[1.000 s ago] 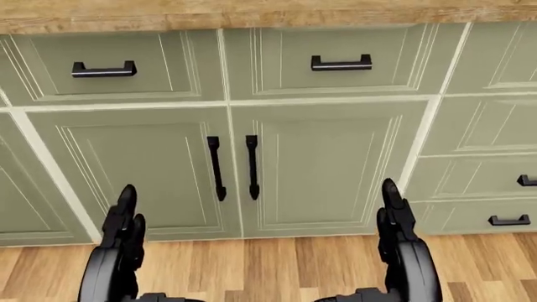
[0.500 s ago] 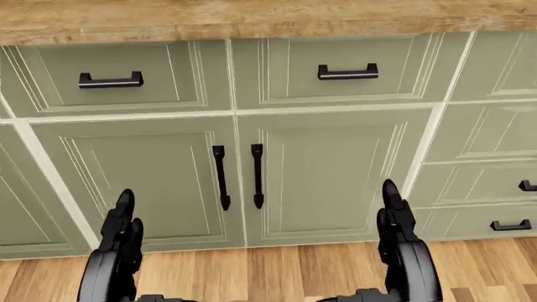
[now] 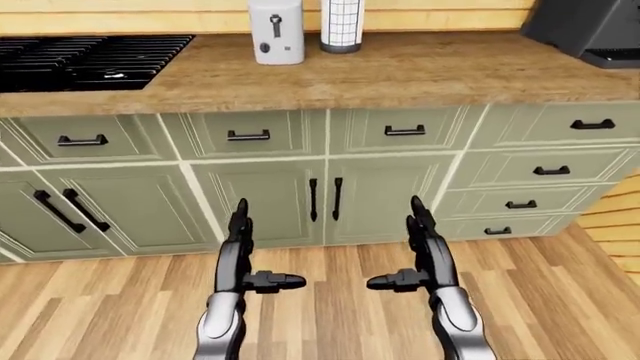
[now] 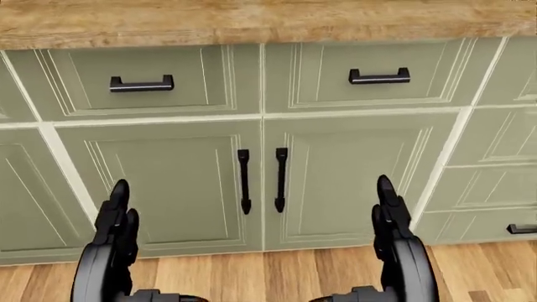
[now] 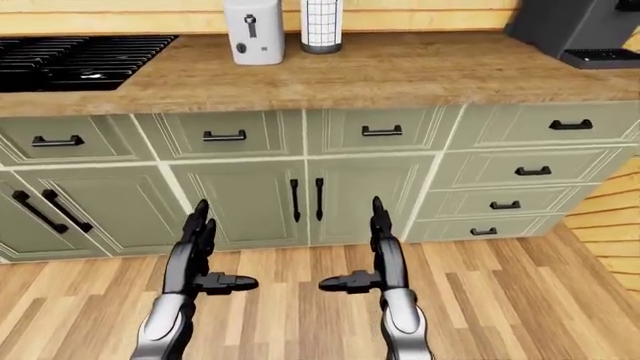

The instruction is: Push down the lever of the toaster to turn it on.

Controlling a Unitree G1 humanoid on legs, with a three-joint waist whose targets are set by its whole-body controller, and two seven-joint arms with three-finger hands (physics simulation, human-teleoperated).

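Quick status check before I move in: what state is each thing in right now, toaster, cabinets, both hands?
toaster: upright on the counter, untouched
toaster lever: up, not pushed down
cabinet doors: closed
drawers: closed
left hand: open, empty, held low
right hand: open, empty, held low

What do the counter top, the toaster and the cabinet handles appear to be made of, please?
Counter top: wood with a matte finish, visible grain. Toaster: smooth pale grey shell, plastic or painted metal; unclear which. Cabinet handles: black bars with faint highlights, probably coated metal.

Wooden counter [image 3: 420, 71] — toaster [image 3: 276, 30], canister [image 3: 341, 25]
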